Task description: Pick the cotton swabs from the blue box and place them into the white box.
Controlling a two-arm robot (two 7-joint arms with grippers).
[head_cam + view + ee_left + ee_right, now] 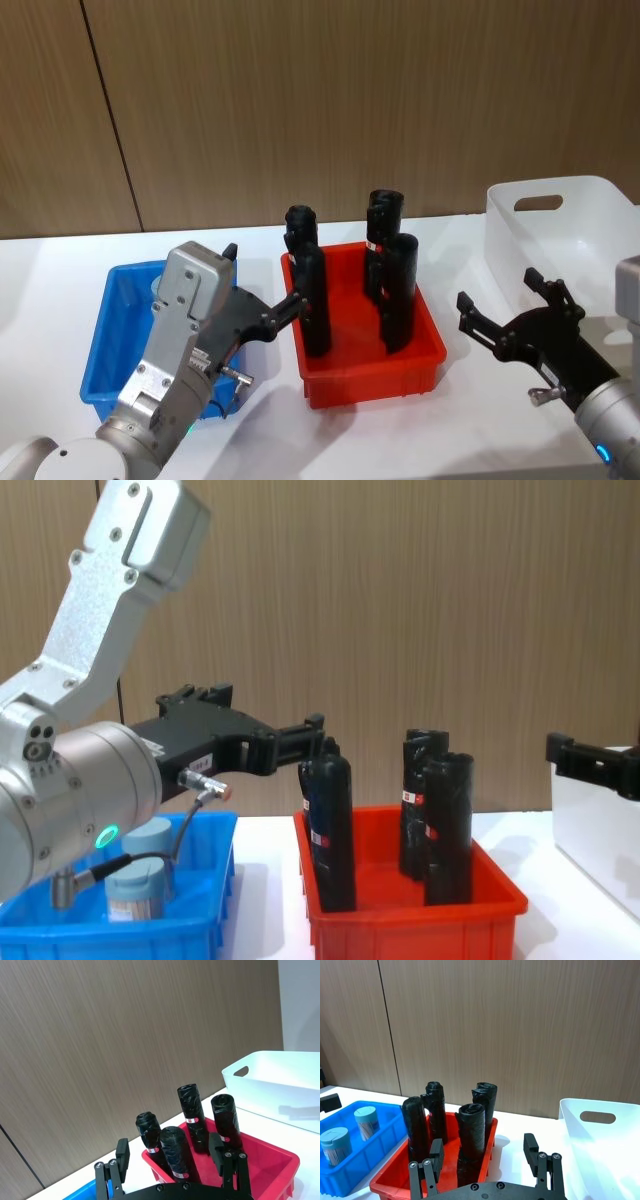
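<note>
Okay, your left hand hovers over the right side of the blue box, its fingers spread wide and pointing toward the red bin. It has hold of nothing. The cotton swabs sit in the blue box, two clear tubs standing upright with their grey-blue lids on top, one nearer and one farther back. Just right of the blue box, four black rolls stand upright in the red bin. Your right hand hangs above the table in the gap between the red bin and the white box. Its fingers are wide apart too, and it is empty. The white box stands at the far right, its oval handle cut-out facing you.
</note>
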